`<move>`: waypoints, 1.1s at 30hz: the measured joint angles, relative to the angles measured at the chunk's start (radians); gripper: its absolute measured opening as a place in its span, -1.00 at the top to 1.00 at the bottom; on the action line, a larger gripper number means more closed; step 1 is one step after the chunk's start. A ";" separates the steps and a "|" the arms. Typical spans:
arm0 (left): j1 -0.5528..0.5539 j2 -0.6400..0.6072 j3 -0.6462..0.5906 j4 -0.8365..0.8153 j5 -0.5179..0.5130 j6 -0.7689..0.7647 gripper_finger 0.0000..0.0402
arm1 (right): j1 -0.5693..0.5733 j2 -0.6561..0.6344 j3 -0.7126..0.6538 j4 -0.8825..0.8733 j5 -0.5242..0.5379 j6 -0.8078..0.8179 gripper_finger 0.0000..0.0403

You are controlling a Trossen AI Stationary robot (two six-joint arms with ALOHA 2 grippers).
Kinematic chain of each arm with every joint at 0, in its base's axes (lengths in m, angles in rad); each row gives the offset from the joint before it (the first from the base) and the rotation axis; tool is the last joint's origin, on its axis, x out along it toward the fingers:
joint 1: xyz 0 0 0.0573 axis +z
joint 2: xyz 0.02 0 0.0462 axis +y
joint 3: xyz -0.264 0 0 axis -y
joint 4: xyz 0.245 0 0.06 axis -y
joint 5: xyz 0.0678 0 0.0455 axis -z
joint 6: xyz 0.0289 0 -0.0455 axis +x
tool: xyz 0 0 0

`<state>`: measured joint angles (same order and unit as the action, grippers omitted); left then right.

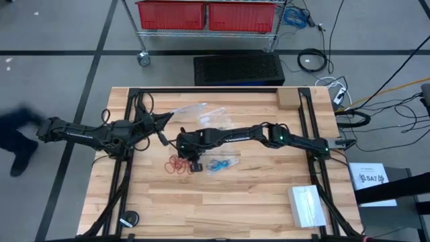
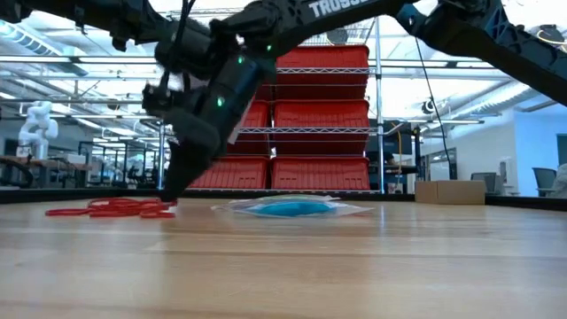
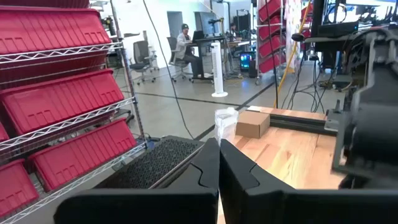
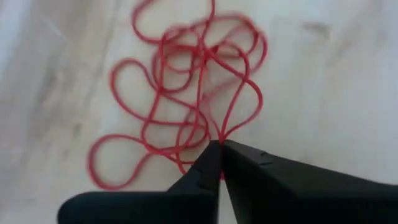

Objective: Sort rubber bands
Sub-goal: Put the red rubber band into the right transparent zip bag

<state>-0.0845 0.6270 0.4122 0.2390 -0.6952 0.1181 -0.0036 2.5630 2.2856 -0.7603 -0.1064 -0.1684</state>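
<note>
A cluster of red rubber bands lies flat on the wooden table, left of centre. My right gripper reaches across from the right, slants down and is shut at the cluster's edge. Just right of it, blue rubber bands lie inside a clear bag on the table. My left gripper waits shut and level above the table's left part, holding a clear plastic bag at its fingertips. My right gripper pinches a few strands at the red cluster's edge between its two fingertips. The fingers come slanting down from the table's right side. The rest of the cluster lies spread on the table ahead of the fingers.
A clear plastic bag lies near the far edge. A cardboard box stands at the far right corner, a white packet at the near right, a black round object at the near left. Red bins fill shelves behind the table.
</note>
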 joint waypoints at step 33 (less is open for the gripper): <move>0.000 0.001 0.000 -0.010 -0.012 -0.003 1.00 | 0.052 -0.203 0.002 -0.046 0.001 -0.030 0.81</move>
<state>-0.0845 0.6277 0.4122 0.2291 -0.7071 0.1150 0.0489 2.3600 2.2875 -0.8060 -0.1055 -0.1985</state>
